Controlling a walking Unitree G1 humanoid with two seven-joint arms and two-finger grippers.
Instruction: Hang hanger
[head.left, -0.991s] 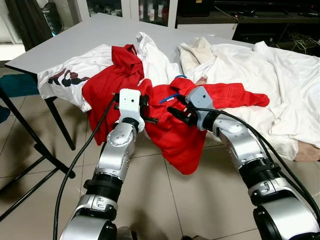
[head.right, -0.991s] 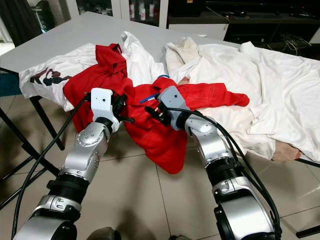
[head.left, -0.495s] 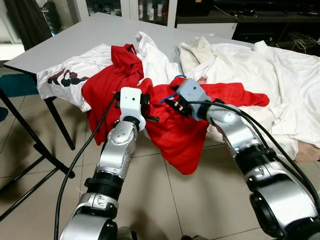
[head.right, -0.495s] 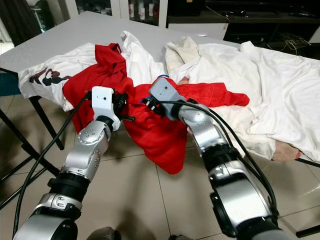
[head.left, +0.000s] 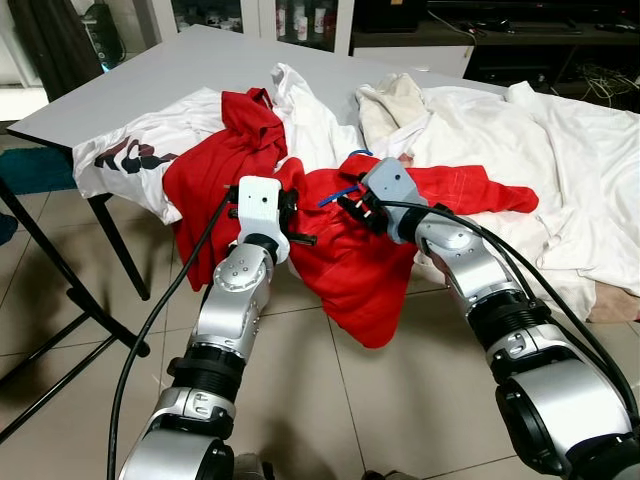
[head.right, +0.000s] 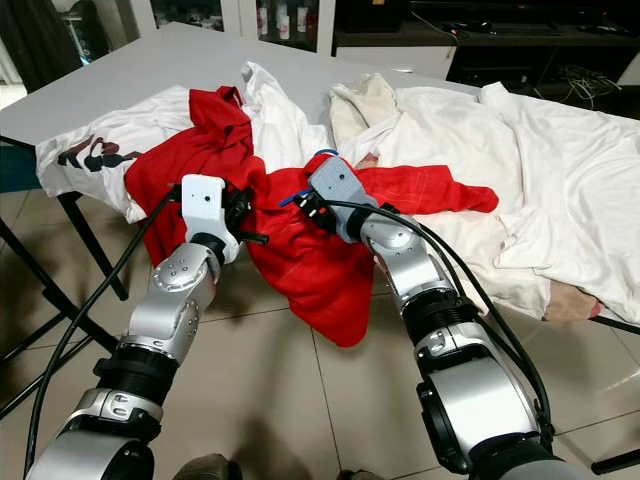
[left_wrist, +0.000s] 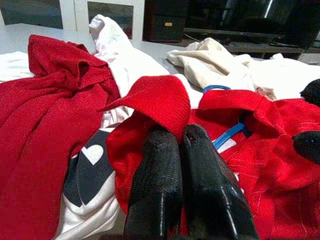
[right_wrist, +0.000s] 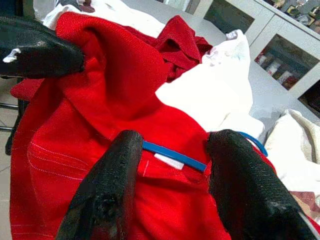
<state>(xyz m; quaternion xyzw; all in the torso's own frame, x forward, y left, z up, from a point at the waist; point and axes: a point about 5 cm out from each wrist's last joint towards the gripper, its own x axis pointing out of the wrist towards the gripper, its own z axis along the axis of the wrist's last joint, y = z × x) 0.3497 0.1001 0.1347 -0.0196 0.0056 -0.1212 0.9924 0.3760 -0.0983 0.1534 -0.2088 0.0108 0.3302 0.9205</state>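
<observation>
Here the blue hanger (right_wrist: 173, 155) sits inside the collar of the red shirt (head.left: 358, 270), with only a short blue bar and a curl of its hook showing at the neck opening. The shirt lies at the near edge of the grey table (head.left: 170, 75), its lower part drooping over that edge toward the tiled floor (head.left: 380, 400).

The right gripper (right_wrist: 175, 187) hovers at the collar with its 2 black fingers spread, 1 on each side of the blue bar and not clamped on it. The left gripper (left_wrist: 181, 165) is on the hanger's left side, its 2 fingers pressed together on a fold of the red shirt just beside the collar.

Further left of the hanger lies a second red garment (head.left: 225, 140), bunched up and partly hanging off the table edge. Beyond that, a white shirt with a dark print (head.left: 125, 152) drapes over the table's left corner. Behind and to the right of the hanger spreads a heap of white clothes (head.left: 500, 130), with a cream piece (head.left: 395, 100) crumpled at its near left end. Cabinets (head.left: 300, 20) stand behind the table.
</observation>
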